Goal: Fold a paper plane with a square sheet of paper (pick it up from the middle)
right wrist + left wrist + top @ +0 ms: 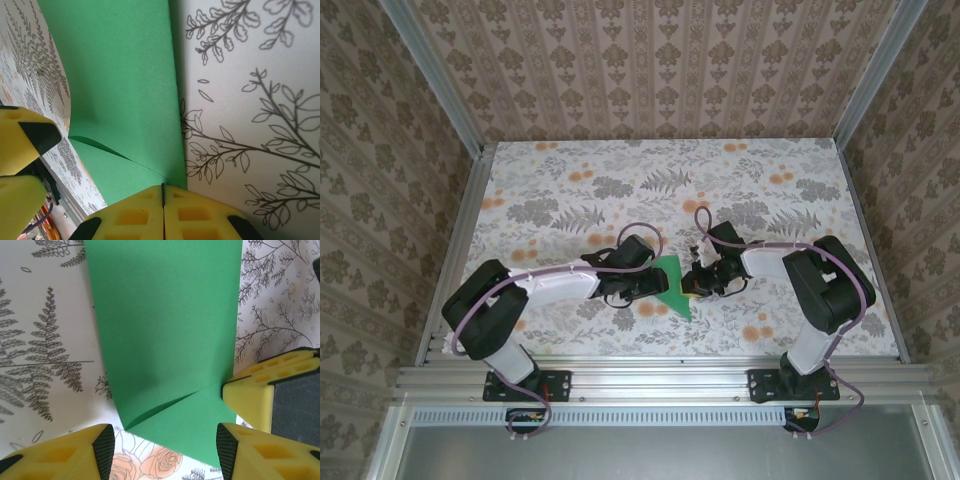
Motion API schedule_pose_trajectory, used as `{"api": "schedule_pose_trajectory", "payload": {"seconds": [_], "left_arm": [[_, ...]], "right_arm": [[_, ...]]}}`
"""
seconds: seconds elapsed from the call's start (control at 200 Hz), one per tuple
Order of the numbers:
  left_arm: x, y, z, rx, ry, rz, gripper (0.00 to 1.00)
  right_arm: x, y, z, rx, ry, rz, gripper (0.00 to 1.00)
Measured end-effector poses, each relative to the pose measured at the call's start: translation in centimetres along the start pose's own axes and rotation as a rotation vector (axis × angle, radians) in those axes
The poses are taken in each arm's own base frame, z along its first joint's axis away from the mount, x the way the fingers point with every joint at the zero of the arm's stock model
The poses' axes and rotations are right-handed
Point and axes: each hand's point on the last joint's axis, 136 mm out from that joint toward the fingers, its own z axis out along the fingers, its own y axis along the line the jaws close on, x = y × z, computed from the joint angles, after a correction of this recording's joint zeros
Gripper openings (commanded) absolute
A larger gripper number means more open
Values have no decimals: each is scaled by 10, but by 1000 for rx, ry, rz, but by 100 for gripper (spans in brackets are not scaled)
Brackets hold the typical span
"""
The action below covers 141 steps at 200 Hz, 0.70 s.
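The square sheet of paper (672, 283) lies bright green on the floral table between my two grippers, partly folded. In the left wrist view the paper (165, 330) shows a diagonal flap folded over its near corner. My left gripper (165, 446) hovers open over that corner, its pads apart on either side. My right gripper (162, 192) is shut, its tips resting on the paper (120, 75) at the end of the crease by the right edge. Its yellow fingers (250, 395) show in the left wrist view, touching the paper's right edge. From above, the left gripper (658, 287) and the right gripper (698, 286) flank the paper.
The table (570, 190) has a grey and orange floral cover. Patterned walls enclose it on three sides, with metal posts at the corners. An aluminium rail (660, 375) runs along the near edge where both arm bases are bolted.
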Motion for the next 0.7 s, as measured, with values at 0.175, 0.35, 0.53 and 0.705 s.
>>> {"api": "schedule_pose_trajectory", "payload": {"seconds": [0.175, 0.35, 0.53, 0.705], "left_arm": [[1, 5, 11, -12, 6, -46, 59], [1, 7, 12, -10, -4, -82, 59], [-1, 5, 14, 3, -9, -103, 55], [-2, 5, 17, 12, -15, -121, 47]], "right_arm": [[0, -1, -1, -7, -4, 3, 8], [-1, -1, 0, -16, -7, 2, 7], [-1, -2, -1, -29, -6, 6, 8], [0, -2, 0, -33, -7, 5, 8]]}}
